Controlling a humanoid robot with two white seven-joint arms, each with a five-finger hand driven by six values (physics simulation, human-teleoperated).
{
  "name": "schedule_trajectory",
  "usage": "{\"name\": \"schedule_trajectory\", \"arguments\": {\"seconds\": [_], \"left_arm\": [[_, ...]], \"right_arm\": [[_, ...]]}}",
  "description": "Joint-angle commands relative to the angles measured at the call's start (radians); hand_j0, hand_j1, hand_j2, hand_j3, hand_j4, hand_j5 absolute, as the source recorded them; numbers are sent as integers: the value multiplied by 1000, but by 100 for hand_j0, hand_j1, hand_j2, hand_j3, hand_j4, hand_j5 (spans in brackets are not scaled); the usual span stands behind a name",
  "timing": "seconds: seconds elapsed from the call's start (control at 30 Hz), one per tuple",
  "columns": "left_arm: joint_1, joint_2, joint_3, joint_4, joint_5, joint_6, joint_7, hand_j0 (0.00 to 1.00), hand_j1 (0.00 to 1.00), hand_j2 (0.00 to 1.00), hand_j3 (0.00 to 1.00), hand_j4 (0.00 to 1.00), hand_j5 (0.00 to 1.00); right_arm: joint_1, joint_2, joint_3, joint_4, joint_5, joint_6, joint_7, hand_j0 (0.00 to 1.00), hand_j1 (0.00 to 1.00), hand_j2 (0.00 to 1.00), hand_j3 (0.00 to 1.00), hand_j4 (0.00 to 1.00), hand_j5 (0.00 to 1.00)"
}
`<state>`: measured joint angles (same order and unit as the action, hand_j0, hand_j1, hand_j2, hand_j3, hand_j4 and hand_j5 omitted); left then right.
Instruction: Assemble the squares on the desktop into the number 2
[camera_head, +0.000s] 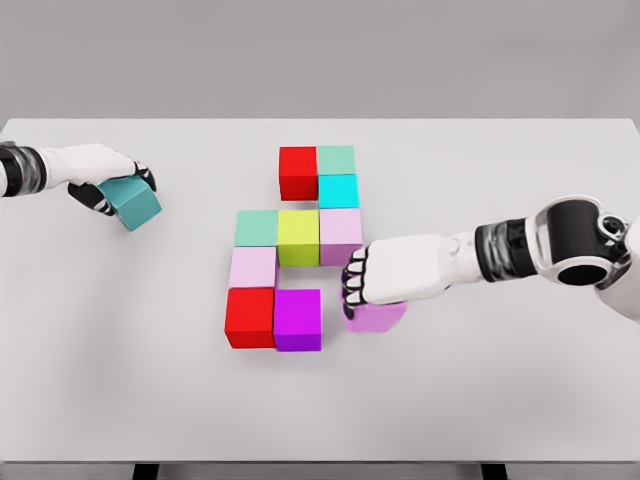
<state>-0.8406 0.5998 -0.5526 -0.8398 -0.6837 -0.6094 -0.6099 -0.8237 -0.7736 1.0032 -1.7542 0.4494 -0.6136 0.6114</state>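
Note:
Coloured cubes form a partial figure in the middle of the white table (480, 400). A red cube (298, 172) and a pale green cube (336, 160) make the top row, with a cyan cube (338, 191) under the green. Below run a green cube (257, 228), a yellow-green cube (298, 237) and a pink cube (341, 233). A light pink cube (253, 267), a red cube (250, 318) and a magenta cube (298, 319) follow. My right hand (372, 285) is shut on a violet cube (377, 316) just right of the magenta one. My left hand (105, 180) is shut on a teal cube (133, 204) at far left.
The table's far edge runs across the top of the view and its near edge along the bottom. My right forearm (520, 248) reaches in over the right side of the table.

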Motion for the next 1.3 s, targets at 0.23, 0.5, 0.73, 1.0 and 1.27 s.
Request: {"name": "schedule_trajectory", "arguments": {"seconds": [0.23, 0.5, 0.73, 1.0, 1.27], "left_arm": [[-5, -3, 11, 2, 13, -2, -1, 52, 52, 52, 52, 52, 52], [-5, -21, 16, 2, 65, -2, -1, 52, 52, 52, 52, 52, 52], [-5, -61, 16, -2, 111, -2, -1, 52, 52, 52, 52, 52, 52], [6, -89, 14, -120, 173, -2, -1, 52, 52, 52, 52, 52, 52], [5, -144, 16, -125, 171, 183, -1, 52, 52, 52, 52, 52, 52]], "right_arm": [[0, 2, 8, 1, -49, 3, -1, 60, 60, 60, 60, 60, 60], [0, 2, 8, -1, -67, 3, -1, 61, 61, 61, 61, 61, 61], [0, 2, 17, -1, -74, 3, -1, 62, 62, 62, 62, 62, 62], [2, -4, 15, -1, -139, 3, -1, 62, 62, 62, 62, 62, 62], [2, -13, 15, -1, -167, 3, -1, 64, 64, 64, 64, 64, 64]]}}
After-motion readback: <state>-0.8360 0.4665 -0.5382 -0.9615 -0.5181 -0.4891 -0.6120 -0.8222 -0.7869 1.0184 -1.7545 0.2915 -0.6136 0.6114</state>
